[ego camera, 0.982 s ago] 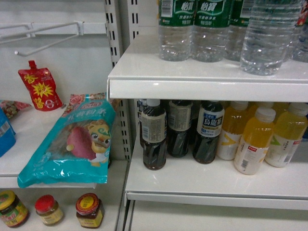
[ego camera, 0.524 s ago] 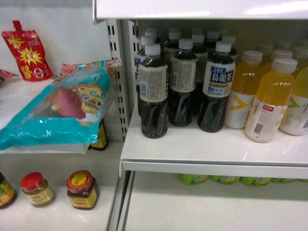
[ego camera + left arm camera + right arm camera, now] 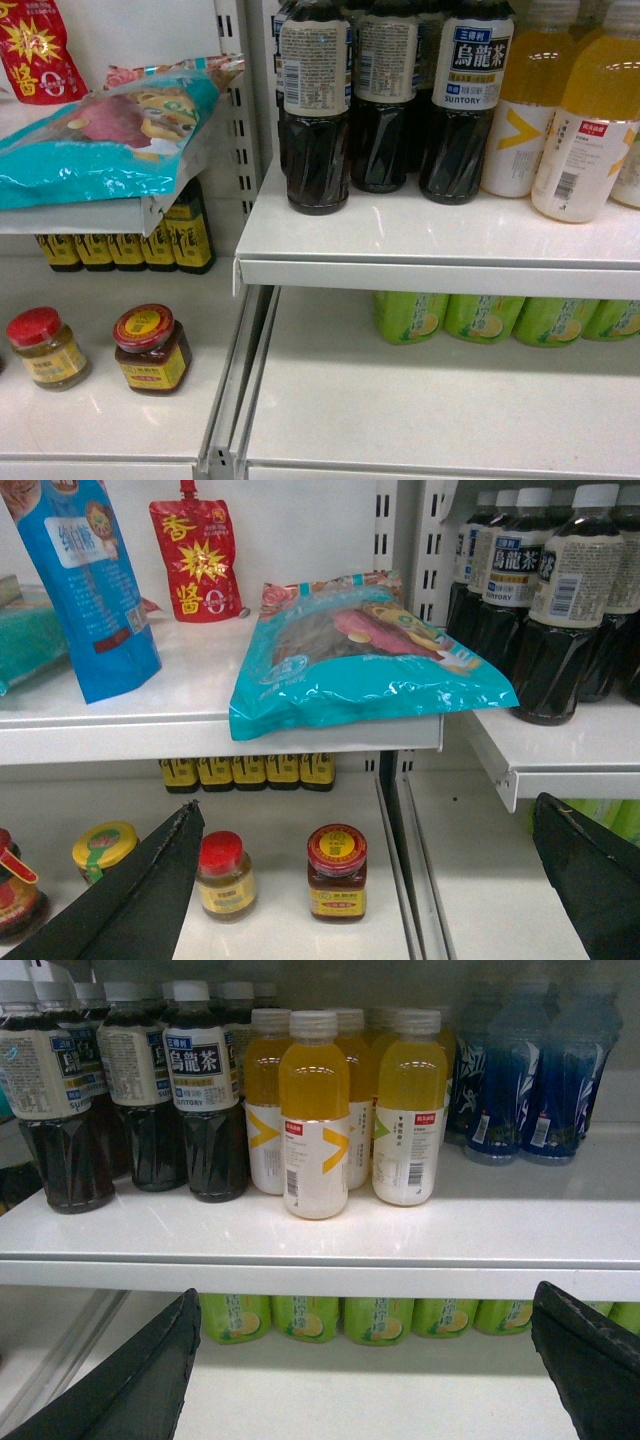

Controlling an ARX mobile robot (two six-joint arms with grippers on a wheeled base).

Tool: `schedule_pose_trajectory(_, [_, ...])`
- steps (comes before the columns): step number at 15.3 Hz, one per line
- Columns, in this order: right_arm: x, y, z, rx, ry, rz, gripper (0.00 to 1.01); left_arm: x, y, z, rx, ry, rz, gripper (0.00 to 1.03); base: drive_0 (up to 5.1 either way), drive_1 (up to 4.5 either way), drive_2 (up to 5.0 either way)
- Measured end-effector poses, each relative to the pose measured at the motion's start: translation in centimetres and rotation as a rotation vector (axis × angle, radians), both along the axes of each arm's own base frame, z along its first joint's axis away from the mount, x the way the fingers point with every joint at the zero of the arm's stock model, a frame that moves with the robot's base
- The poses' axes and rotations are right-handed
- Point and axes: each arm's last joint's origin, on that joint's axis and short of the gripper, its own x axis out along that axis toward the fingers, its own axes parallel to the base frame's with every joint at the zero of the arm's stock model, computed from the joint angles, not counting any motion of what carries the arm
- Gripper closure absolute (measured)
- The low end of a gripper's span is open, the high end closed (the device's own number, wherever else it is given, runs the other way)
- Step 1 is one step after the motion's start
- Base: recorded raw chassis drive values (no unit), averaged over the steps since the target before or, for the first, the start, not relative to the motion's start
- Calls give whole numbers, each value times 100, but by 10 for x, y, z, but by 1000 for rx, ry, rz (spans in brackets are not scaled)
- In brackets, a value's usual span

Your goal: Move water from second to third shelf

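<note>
**No water bottle in frame right now**

Nearest in, both end effectors are spread wide and carrying nothing: left end effector [image 3: 365,880] low by the jars [image 3: 336,872], right end effector [image 3: 365,1360] under the drinks shelf [image 3: 330,1245]. Further back on that shelf stand the dark tea bottles [image 3: 316,110], then the orange juice bottles [image 3: 314,1115]. Below sit green cans [image 3: 485,318]. The water itself isn't visible in any current view, but earlier it stood on the shelf above the tea and juice. My take: aim the head camera at the shelf that holds the water before reaching, and keep the fingers well clear of the tightly packed tea row.
</note>
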Motion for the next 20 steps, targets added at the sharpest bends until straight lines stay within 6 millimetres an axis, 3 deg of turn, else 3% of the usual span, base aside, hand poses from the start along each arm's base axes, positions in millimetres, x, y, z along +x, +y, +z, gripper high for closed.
schedule_pose_trajectory(20, [0, 0, 0, 0, -1, 0, 3, 0, 0, 0, 0, 0, 0, 5, 0, 0, 0])
